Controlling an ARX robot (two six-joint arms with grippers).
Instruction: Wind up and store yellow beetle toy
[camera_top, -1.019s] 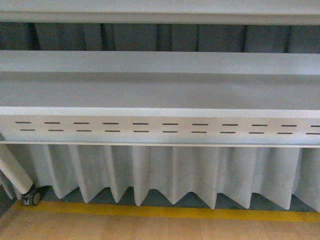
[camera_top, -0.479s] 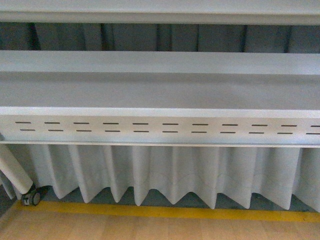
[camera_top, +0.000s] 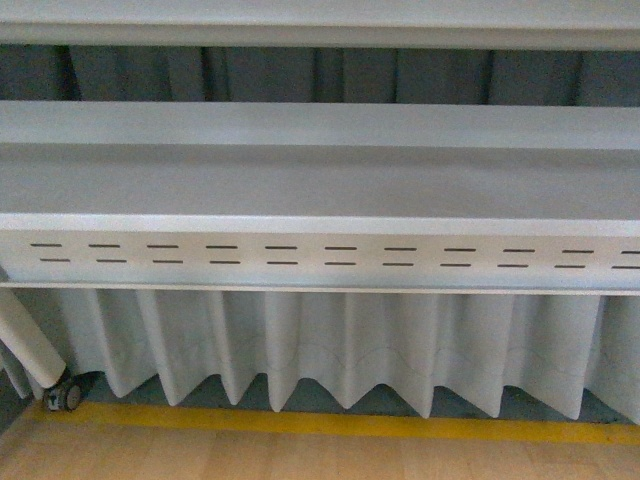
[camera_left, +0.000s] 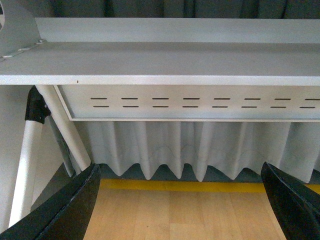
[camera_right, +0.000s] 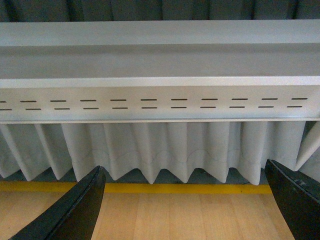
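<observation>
- Left gripper (camera_left: 180, 169): jaws spread wide, with nothing between them.
- Right gripper (camera_right: 185, 166): jaws likewise spread wide and empty.
- At 12 o'clock, dead ahead of both, is a slotted panel (camera_top: 320, 257) under a grey shelf (camera_top: 320, 185), with a pleated curtain (camera_top: 330, 340) hanging below.
- In the front view, a yellow line (camera_top: 330, 424) runs at 6 o'clock and a caster (camera_top: 66, 396) sits at 8 o'clock.
- The yellow beetle toy shows in no view, so its bearing from the jaws, its long axis and the nearer arm cannot be told. I judge that it must be found before any reach.
</observation>
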